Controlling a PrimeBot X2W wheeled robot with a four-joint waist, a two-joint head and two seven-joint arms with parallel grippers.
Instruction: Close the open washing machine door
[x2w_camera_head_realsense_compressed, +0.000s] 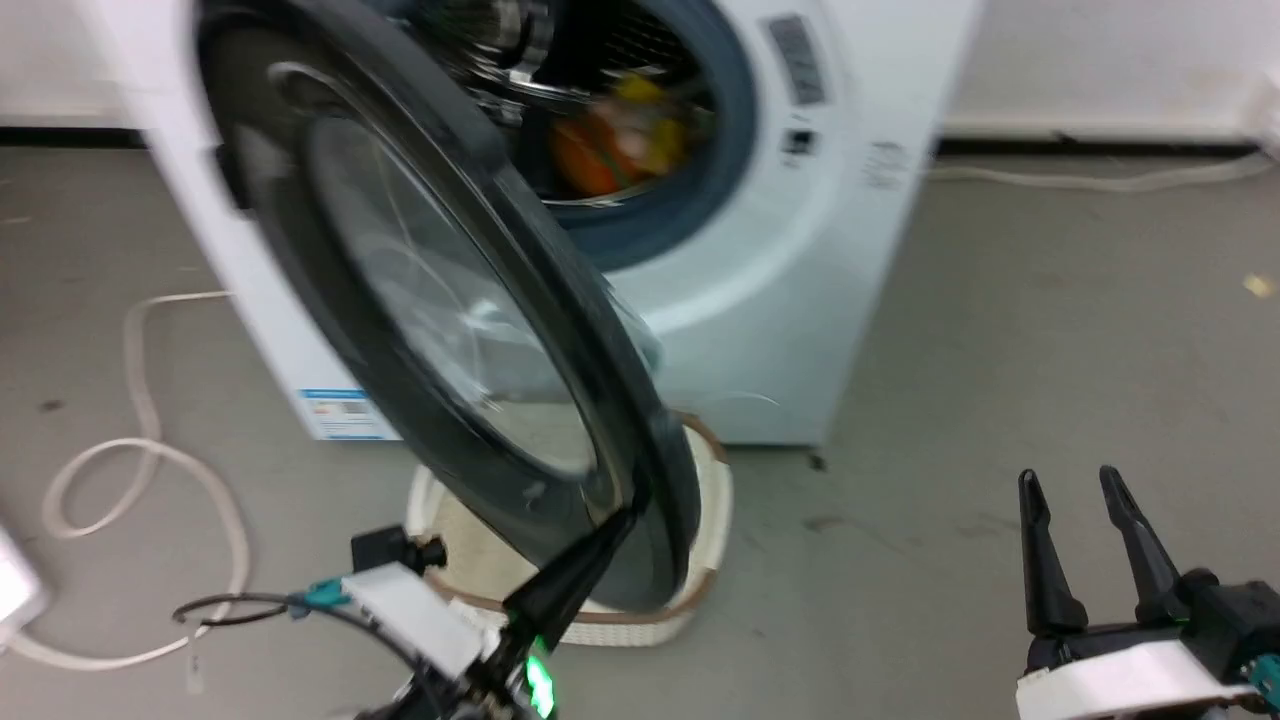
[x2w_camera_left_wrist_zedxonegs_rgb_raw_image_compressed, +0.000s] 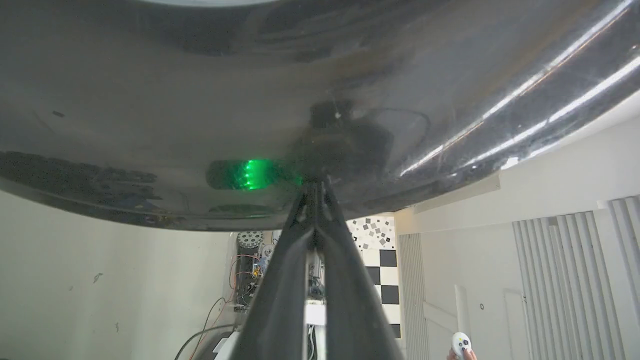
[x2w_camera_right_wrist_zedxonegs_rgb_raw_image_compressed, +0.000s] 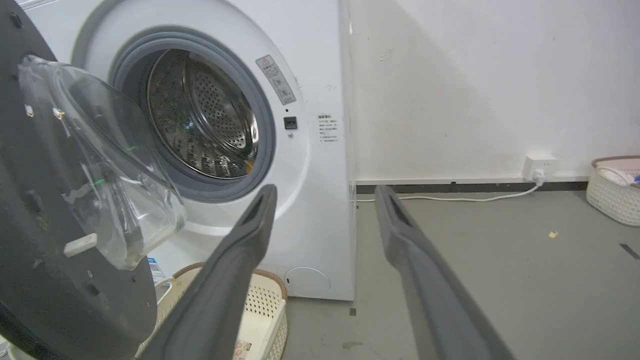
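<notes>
Left gripper (x2w_camera_head_realsense_compressed: 628, 512): fingers pressed together, tips touching the lower rim of the half-open washing machine door (x2w_camera_head_realsense_compressed: 430, 300), which extends toward 11 o'clock. Right gripper (x2w_camera_head_realsense_compressed: 1069, 478): spread wide, empty, at the door's 4 o'clock.

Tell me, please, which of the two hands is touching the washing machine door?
The left hand: its shut fingers meet the washing machine door; the right hand hangs open, apart.

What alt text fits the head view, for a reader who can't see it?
A round black door stands half open on a white washer, with the shut left claw touching the door's lower rim. The open right claw hovers apart at lower right; a cream basket sits on the floor under the door.
</notes>
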